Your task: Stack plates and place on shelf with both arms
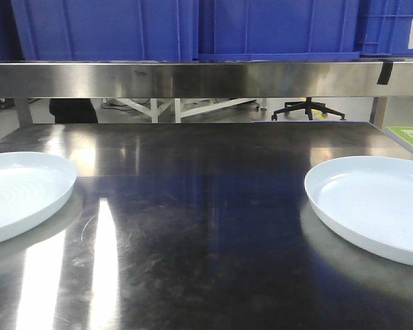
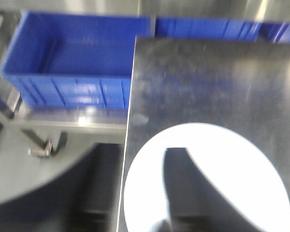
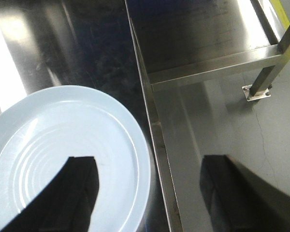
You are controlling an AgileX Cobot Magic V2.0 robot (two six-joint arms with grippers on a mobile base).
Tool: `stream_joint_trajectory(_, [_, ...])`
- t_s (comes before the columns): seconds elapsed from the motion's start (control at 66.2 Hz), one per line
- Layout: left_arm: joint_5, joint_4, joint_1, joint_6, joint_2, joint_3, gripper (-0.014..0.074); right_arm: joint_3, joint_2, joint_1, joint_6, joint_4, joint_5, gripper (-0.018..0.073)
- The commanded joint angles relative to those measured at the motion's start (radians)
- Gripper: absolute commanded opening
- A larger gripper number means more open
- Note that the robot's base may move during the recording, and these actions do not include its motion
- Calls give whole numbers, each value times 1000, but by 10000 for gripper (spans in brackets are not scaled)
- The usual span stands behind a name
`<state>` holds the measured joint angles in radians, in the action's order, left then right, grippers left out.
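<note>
— Where do the right jaws stand?

— Apart. The right arm's finger (image 3: 63, 198) hangs over the right plate (image 3: 63, 121). Its partner is out past the edge of the surface (image 3: 87, 48), so the plate's rim lies between the two. Whether either one touches the plate, the wrist view does not tell.

— And the left jaws?

— Apart too. The left wrist picture is blurred, but both of the left arm's fingers show, one dark over the left plate (image 2: 251, 179) (which lies close to the surface's left edge), the other out past that edge.

— So the plates are not stacked?

— No. Seen from the front, they lie flat at opposite sides of the steel surface, well apart. Each is cut off by the picture's edge.

— What is further back?

— A steel shelf (image 1: 193, 79) runs across above the far edge of the surface, with blue bins (image 1: 275, 27) standing on it side by side. Through the gap beneath the shelf, a black chair base (image 1: 308, 108) and some white table legs (image 1: 186, 106) show on the floor beyond.
</note>
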<state>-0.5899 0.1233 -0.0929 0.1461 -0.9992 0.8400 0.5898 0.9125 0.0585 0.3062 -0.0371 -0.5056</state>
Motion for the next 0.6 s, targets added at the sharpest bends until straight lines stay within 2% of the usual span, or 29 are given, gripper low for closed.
stream_joint_trajectory(0.0, [38, -4, -2, 4, -26, 39, 491, 41, 2, 0, -13, -15, 54, 558])
stream_joint_trajectory(0.06, [29, -4, -2, 9, -51, 39, 512, 41, 6, 0, -13, -15, 54, 558])
stream_joint_trajectory(0.589, [33, -12, 2, 16, -289, 39, 510, 41, 7, 0, -13, -15, 43, 558])
